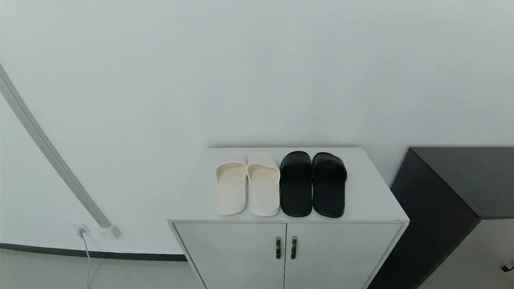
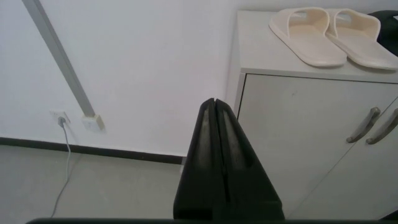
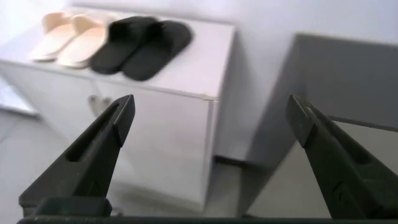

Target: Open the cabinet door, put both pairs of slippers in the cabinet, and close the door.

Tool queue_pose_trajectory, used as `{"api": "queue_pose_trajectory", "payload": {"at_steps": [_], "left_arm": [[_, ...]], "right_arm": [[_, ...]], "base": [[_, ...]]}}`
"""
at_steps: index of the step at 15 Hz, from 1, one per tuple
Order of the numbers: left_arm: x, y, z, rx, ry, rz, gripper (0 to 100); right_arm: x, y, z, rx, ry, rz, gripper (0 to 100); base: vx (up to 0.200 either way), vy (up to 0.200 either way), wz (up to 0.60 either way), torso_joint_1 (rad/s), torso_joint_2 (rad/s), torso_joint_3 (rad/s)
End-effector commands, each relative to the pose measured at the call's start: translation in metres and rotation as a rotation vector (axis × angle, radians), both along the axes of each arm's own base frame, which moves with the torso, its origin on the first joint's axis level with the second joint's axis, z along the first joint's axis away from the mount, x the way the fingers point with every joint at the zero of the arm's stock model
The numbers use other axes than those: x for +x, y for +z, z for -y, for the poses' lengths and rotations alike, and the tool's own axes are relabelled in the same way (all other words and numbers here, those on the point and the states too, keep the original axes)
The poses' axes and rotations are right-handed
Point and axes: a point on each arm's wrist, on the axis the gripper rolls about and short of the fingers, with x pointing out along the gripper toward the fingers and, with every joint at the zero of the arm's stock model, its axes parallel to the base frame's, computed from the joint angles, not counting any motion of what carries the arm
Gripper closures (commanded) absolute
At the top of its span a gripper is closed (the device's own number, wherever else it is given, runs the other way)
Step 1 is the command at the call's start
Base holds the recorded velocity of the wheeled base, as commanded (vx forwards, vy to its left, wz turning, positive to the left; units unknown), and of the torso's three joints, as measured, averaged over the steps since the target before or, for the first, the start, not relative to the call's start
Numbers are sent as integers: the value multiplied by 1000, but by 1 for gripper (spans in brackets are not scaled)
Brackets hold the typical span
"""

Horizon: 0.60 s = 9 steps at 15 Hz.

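A cream pair of slippers (image 1: 247,184) and a black pair of slippers (image 1: 313,184) lie side by side on top of a white cabinet (image 1: 200,200). Both cabinet doors are closed, with two dark handles (image 1: 285,247) at the centre seam. My left gripper (image 2: 214,106) is shut with nothing in it, to the left of the cabinet and slightly above the level of its top; the cream slippers (image 2: 329,34) and handles (image 2: 373,124) lie beyond it. My right gripper (image 3: 208,121) is open wide and holds nothing, off the cabinet's right front corner, with the black slippers (image 3: 140,38) ahead.
A dark cabinet (image 1: 453,200) stands to the white cabinet's right, with a gap between them. A white wall rises behind. A grey conduit (image 1: 48,148) runs down the wall at the left to a socket with a cable (image 1: 82,233). Open floor lies left of the cabinet.
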Motion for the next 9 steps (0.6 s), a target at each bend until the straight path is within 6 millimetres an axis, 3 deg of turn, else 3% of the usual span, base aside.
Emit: {"api": "queue_pose_trajectory", "payload": {"at_steps": [1, 3, 4, 6, 9], "left_arm": [[0, 0, 0, 0, 1, -1, 100], [0, 0, 0, 0, 1, -1, 100], [0, 0, 0, 0, 1, -1, 100], [0, 0, 0, 0, 1, -1, 100], [0, 0, 0, 0, 1, -1, 100]], "right_arm": [[44, 7, -10, 70, 134, -162, 0], [69, 14, -25, 136, 198, -183, 0], [92, 11, -56, 142, 222, -228, 0], [106, 4, -101, 167, 221, -244, 0], [134, -4, -138, 150, 183, -226, 0]], "base": [[0, 0, 0, 0, 0, 0], [0, 0, 0, 0, 0, 0], [0, 0, 0, 0, 0, 0], [0, 0, 0, 0, 0, 0], [0, 0, 0, 0, 0, 0]]}}
